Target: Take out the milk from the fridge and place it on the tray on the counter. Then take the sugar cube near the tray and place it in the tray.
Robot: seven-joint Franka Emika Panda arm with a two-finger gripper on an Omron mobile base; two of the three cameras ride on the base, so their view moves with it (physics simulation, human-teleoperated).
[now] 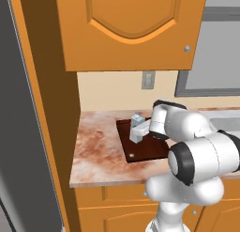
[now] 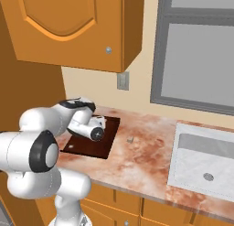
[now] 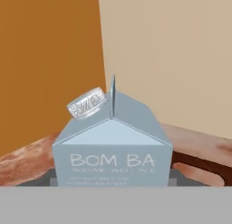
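The pale blue-grey milk point(image 1: 137, 127) carton stands upright on the dark brown tray point(image 1: 146, 151), toward its back left part. My gripper point(image 1: 139, 133) reaches in from the right and is shut on the milk's lower body. In the hand view the milk point(image 3: 112, 146) is very close, with its gable top and silver cap up, and dark fingertips point(image 3: 176, 177) sit against its sides. The tray point(image 2: 98, 148) lies on the marbled counter point(image 2: 141, 163). A tiny pale sugar cube point(image 2: 130, 140) rests on the counter just right of the tray.
The dark grey fridge point(image 1: 18, 132) side stands at the far left. An orange upper cabinet point(image 1: 131, 29) hangs over the counter. A pale sink point(image 2: 205, 161) lies at the right, below a grey window point(image 2: 201, 46). A wall outlet point(image 2: 122, 81) is behind the tray.
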